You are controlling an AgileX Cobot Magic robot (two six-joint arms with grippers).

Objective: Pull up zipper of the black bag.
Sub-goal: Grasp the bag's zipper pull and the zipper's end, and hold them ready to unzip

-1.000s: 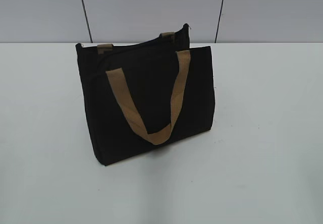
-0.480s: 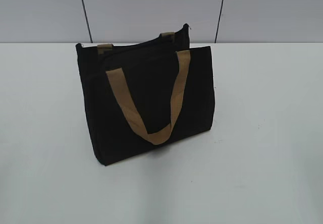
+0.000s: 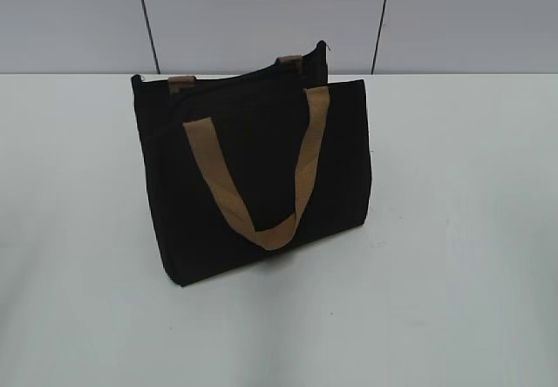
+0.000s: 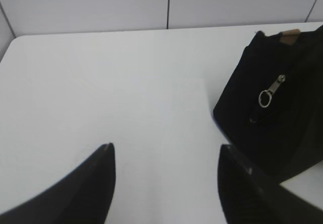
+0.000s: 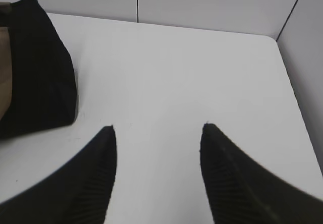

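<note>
Zipper (image 4: 272,89) pull: left wrist only.

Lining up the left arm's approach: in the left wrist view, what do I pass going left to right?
Left finger of the open left gripper → bare white table → right finger → silvery zipper pull hanging on the black bag's end → tan strap at the bag's top.
</note>
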